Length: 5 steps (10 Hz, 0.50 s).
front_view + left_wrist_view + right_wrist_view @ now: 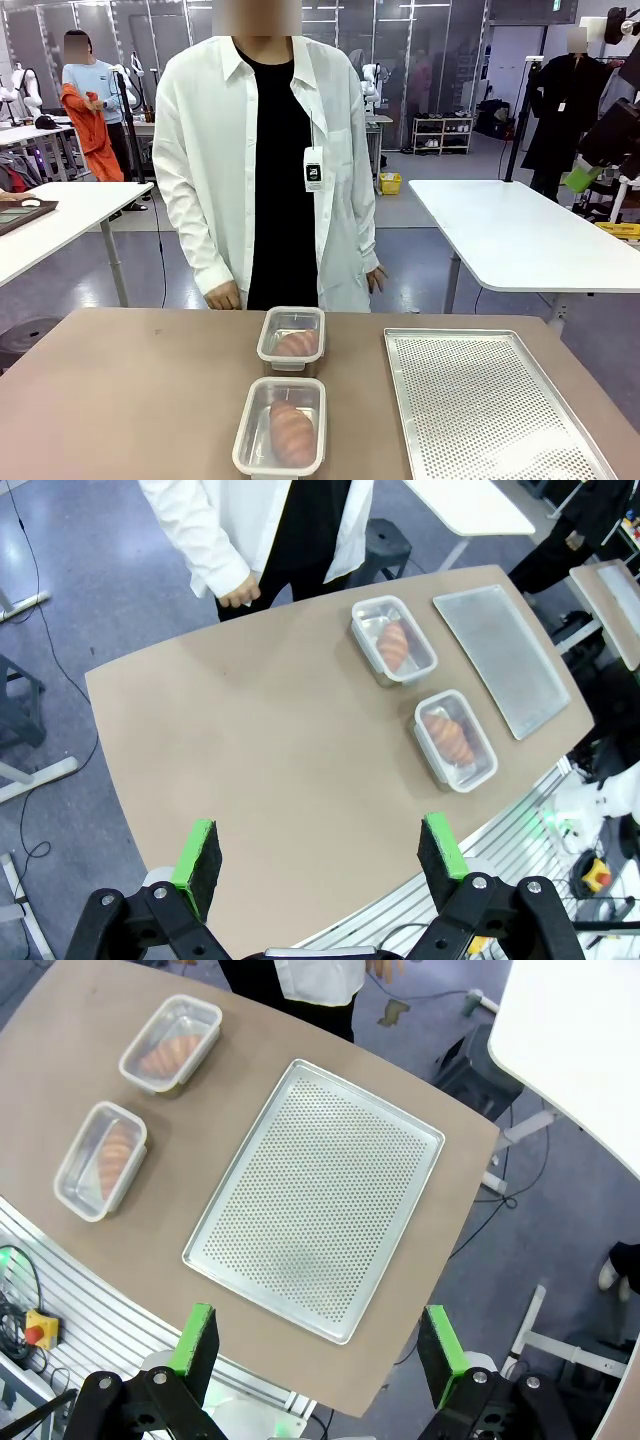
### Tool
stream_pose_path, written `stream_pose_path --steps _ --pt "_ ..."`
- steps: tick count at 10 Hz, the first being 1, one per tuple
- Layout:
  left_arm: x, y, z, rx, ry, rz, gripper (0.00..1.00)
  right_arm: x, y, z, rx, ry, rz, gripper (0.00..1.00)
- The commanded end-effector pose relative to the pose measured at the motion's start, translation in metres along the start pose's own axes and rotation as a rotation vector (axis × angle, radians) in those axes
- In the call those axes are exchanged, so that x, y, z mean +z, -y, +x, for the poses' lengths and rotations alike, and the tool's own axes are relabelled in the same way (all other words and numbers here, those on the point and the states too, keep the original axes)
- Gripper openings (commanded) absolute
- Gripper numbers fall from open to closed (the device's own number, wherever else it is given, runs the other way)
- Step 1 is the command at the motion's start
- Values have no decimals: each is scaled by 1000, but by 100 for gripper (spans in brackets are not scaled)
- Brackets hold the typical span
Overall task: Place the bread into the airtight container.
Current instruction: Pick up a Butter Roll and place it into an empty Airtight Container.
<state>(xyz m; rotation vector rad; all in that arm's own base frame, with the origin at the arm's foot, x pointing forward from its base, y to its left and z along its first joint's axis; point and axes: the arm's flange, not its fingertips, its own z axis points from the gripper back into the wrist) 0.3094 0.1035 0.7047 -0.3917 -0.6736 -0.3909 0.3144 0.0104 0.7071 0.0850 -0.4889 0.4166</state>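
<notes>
**Bread boxed, tray bare**

Front view: bread lies in the near container; another container holds a roll.

Left wrist view: left gripper hangs wide apart above the worktop.

Right wrist view: right gripper spread, over the tray. Placement looks done.

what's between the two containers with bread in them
Nothing: in the front view a short strip of bare table separates the far container from the near container. The perforated tray lies off to the side.
</notes>
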Motion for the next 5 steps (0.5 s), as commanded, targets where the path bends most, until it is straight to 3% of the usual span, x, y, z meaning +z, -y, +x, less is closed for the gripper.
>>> stream_pose_path --steps 1,5 --pt "1 1 0 -16 2 -13 100 0 2 -1 17 1 4 100" --pt "1 1 0 -16 2 -13 100 0 2 -1 17 1 4 100"
